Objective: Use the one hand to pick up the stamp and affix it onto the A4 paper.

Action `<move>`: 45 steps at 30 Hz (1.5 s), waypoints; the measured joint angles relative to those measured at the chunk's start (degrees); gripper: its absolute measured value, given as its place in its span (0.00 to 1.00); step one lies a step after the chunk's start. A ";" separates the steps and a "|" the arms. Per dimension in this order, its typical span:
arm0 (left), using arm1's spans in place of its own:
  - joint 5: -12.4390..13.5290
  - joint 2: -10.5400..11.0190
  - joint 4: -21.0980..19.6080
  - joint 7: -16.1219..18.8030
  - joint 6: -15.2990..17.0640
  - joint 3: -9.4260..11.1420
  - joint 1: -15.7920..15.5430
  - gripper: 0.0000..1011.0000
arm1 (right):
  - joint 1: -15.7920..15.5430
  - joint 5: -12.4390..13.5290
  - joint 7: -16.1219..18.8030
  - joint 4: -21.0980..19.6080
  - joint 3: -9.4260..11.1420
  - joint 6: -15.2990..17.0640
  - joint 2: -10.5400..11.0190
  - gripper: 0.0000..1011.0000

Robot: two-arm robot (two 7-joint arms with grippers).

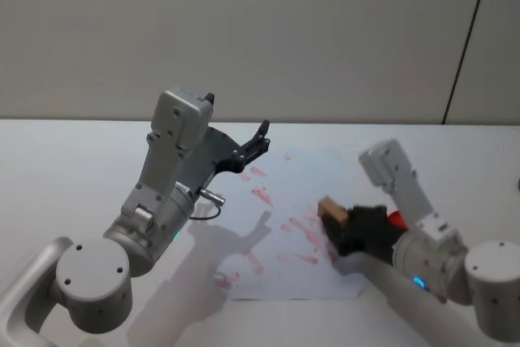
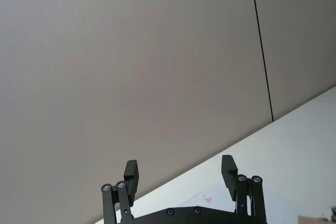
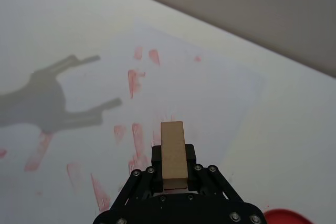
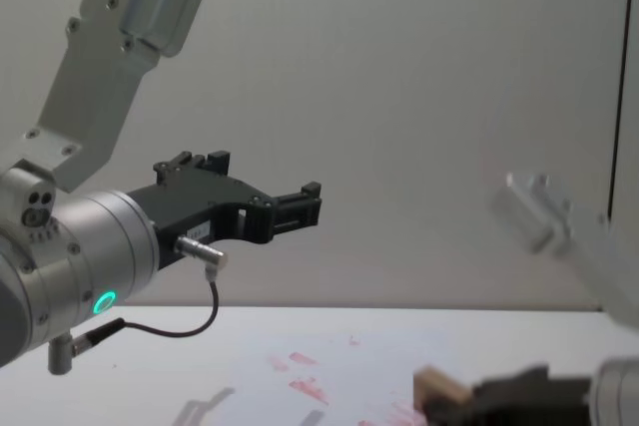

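The right hand is gripping the stamp, which is jutting past its fingertips along the hand's own line. The paper is lying beneath and ahead of it. The left hand is hovering open, farther off.

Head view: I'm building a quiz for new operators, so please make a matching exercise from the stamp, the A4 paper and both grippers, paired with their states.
Things:
1 stamp
2 A4 paper
3 left gripper
4 right gripper

States:
a open, raised in the air
b lying flat, red marks on it
c shut on the wooden block
d gripped, held over the sheet

Pairs: 1-d; 2-b; 3-a; 4-c
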 joint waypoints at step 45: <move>0.00 0.00 0.00 0.00 0.00 0.00 0.00 0.99 | -8.59 9.72 -8.57 -10.39 6.94 -0.33 8.54 0.22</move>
